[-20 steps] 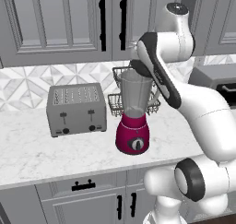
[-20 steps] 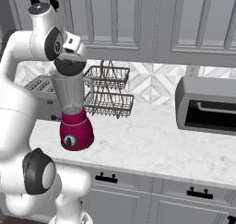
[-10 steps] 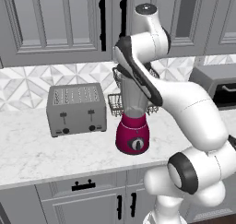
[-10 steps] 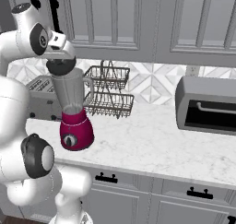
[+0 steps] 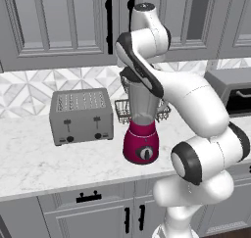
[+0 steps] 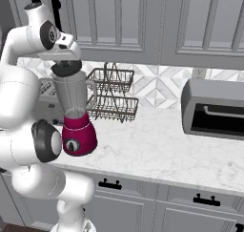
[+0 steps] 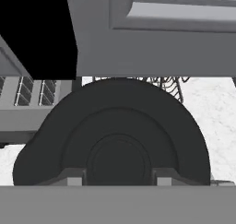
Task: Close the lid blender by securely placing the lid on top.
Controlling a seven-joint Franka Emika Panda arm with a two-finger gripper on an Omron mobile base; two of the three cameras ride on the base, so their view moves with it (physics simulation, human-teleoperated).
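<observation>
The blender (image 5: 142, 144) stands on the counter: a magenta base (image 6: 78, 135) carrying a tall clear jar (image 6: 71, 95). The black round lid (image 6: 66, 68) lies level right at the jar's mouth, and I cannot tell whether it is fully seated. My gripper (image 6: 64, 59) comes down on it from above. In the hand view the lid (image 7: 115, 126) spreads wide, and my gripper (image 7: 117, 179) is shut on its raised centre, a fingertip (image 7: 73, 177) on either side. In the left base view my arm covers most of the lid (image 5: 128, 76).
A grey toaster (image 5: 81, 115) stands left of the blender. A wire dish rack (image 6: 112, 92) sits just behind it. A dark oven box (image 6: 214, 109) is at the right. Upper cabinets (image 6: 119, 16) hang close above my hand. Bare marble counter (image 6: 152, 150) lies between blender and oven.
My arm's upper links have swung to the left. The hand has stayed over the jar with the lid in it, shifting only slightly. The blender has not moved.
</observation>
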